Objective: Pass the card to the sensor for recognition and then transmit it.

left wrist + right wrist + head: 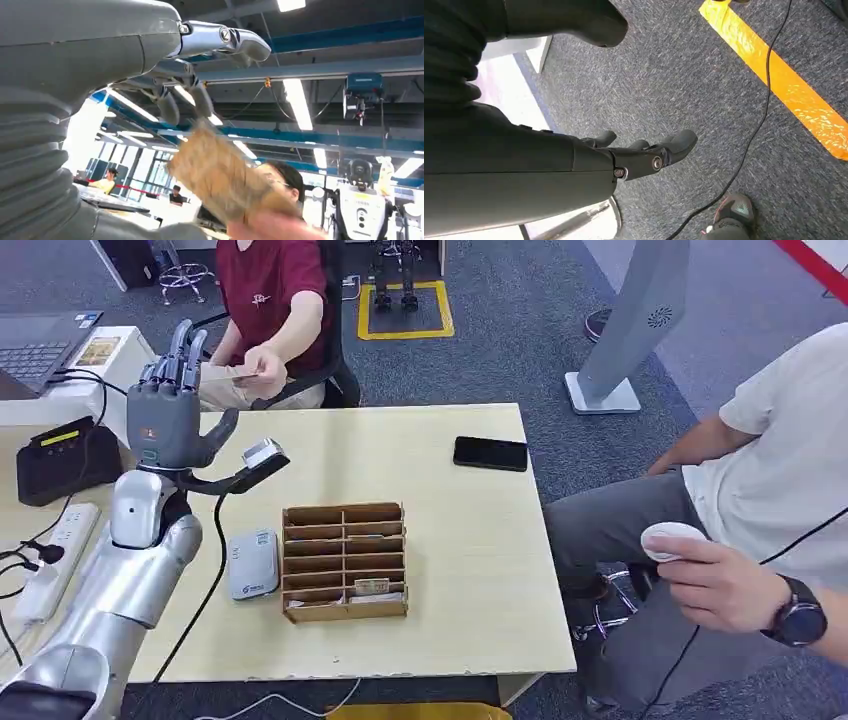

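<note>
left robot hand [170,410] raised, fingers spread, empty

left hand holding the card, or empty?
Empty. The left hand is raised with fingers spread; the card is in the seated person's hand.

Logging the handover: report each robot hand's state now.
Left robot hand: open, fingers spread, holding nothing.
Right robot hand: empty, fingers loosely apart.

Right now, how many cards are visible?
2. One card is in the seated person's hand beyond the left hand; another lies in the organizer's bottom row. More may be hidden in slots.
</note>
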